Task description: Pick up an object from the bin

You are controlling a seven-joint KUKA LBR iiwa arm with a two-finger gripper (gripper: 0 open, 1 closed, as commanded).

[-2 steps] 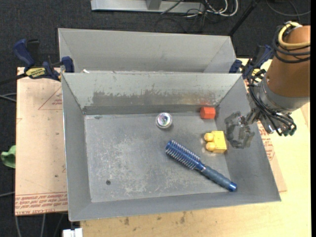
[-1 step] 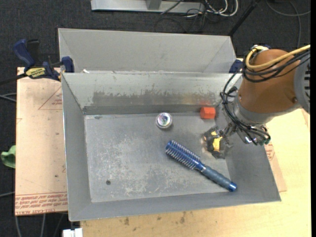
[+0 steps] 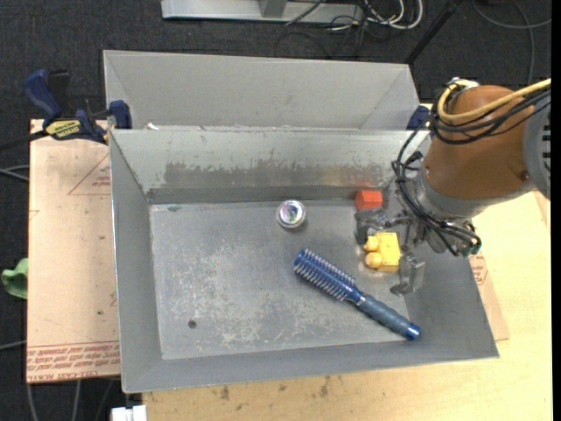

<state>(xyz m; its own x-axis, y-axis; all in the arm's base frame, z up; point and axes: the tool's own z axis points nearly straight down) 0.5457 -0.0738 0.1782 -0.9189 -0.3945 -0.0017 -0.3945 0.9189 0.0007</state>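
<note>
Right now my fingers (image 3: 407, 277) stand apart, straddling a small yellow toy block (image 3: 382, 251) on the floor of the bin (image 3: 228, 323). Whether either finger touches it yet, I cannot tell. I judge the block to be light, rigid plastic, a little slick but not fragile, so a squeeze across its flat opposite sides should hold. Just beyond the fingers, toward the back wall, sits an orange block (image 3: 369, 198). A blue hairbrush (image 3: 355, 293) lies just on their near side, its handle close enough to get nudged. A round silver cap (image 3: 291, 213) lies well apart, away from the arm.
</note>
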